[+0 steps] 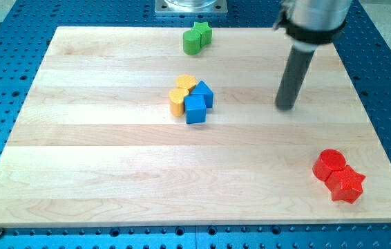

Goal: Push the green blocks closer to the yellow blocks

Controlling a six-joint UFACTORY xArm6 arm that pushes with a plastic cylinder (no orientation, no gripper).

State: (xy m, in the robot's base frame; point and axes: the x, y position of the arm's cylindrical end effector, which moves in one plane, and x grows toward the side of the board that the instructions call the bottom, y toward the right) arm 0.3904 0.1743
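Two green blocks stand together near the view's top edge: a green cylinder (193,42) and a green star (202,31) just behind it. Two yellow blocks sit near the board's middle: a yellow cylinder (177,101) and a yellow block (186,84) above it. My tip (286,106) rests on the board to the view's right of the yellow blocks, well apart from them, and below and to the right of the green blocks. It touches no block.
A blue cube (195,108) and a blue block (203,92) press against the yellow blocks' right side. A red cylinder (331,164) and a red star (347,184) lie at the bottom right. The wooden board (99,173) sits on a blue perforated table.
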